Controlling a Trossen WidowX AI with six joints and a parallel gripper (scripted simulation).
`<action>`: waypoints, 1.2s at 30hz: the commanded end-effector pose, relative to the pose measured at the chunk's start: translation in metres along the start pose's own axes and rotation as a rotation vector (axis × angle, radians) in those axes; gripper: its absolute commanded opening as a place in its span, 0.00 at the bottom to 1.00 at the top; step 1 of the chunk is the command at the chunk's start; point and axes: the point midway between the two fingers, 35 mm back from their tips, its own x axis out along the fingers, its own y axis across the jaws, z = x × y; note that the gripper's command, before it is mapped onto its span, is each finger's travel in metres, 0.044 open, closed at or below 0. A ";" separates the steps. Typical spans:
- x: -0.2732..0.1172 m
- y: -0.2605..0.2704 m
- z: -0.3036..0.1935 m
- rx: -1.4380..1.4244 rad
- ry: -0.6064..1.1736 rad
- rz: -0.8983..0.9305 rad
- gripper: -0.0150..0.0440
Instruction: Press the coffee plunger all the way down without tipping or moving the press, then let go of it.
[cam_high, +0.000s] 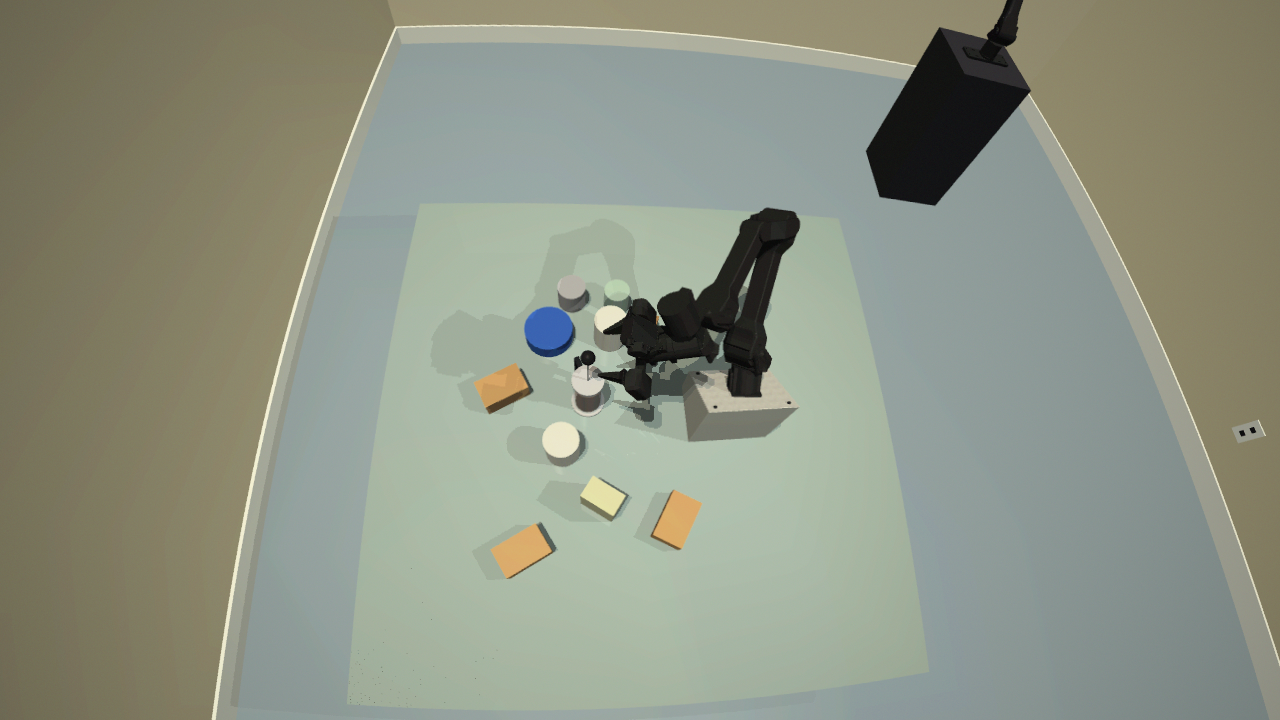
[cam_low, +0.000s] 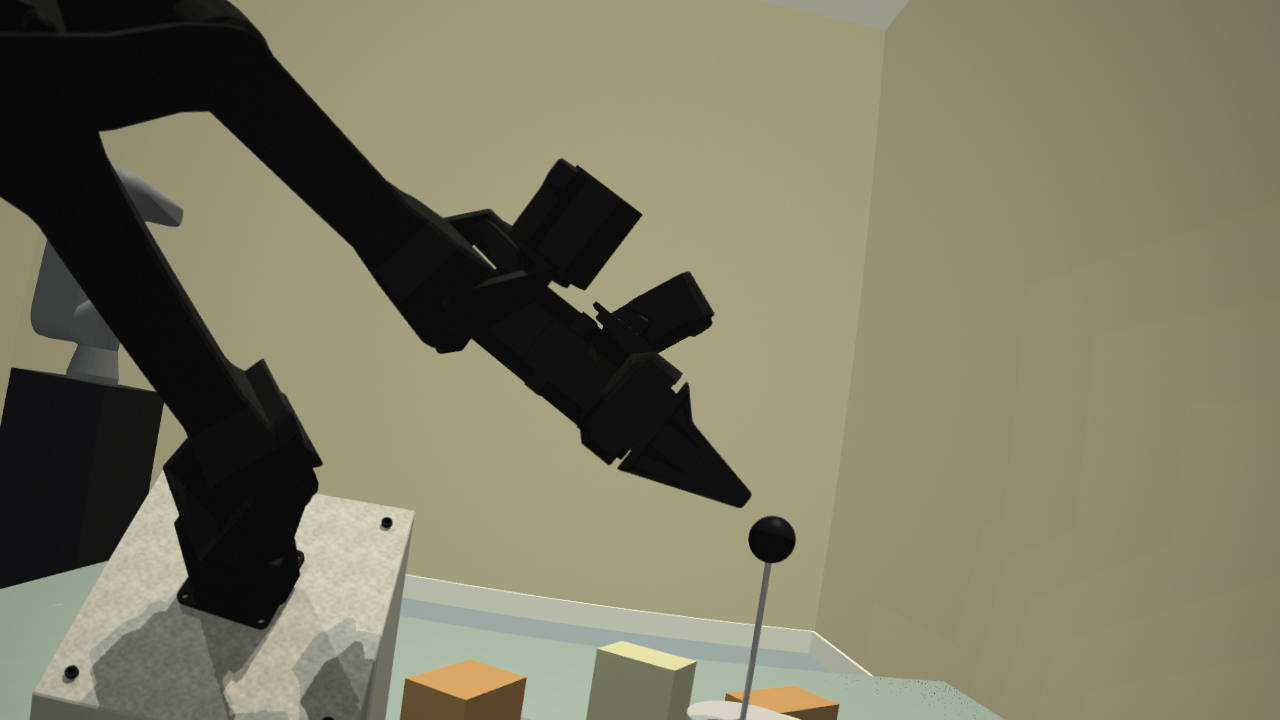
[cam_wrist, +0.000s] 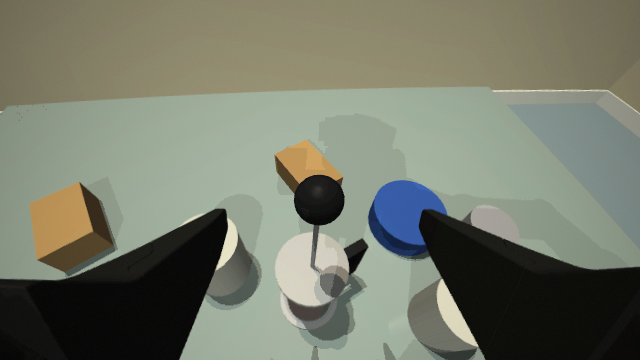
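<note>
Coffee press seen upright on green mat, dark fill inside, black knob raised high. Gripper spread wide, nothing held, hung just above knob. Blue disc close beside.

Black knob tops a grey rod and white press; blue disc, orange blocks, pale-yellow block, green mat, speckled base.

Top view: high overhead, whole counter edge to edge. Exterior: low, close, looking up. Wrist: behind gripper; all share plunger knob.
</note>
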 end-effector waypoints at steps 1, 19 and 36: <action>0.006 0.001 -0.003 -0.009 0.004 0.003 1.00; 0.035 0.001 -0.003 -0.009 0.001 0.002 1.00; 0.039 0.000 -0.003 -0.009 -0.001 0.001 0.47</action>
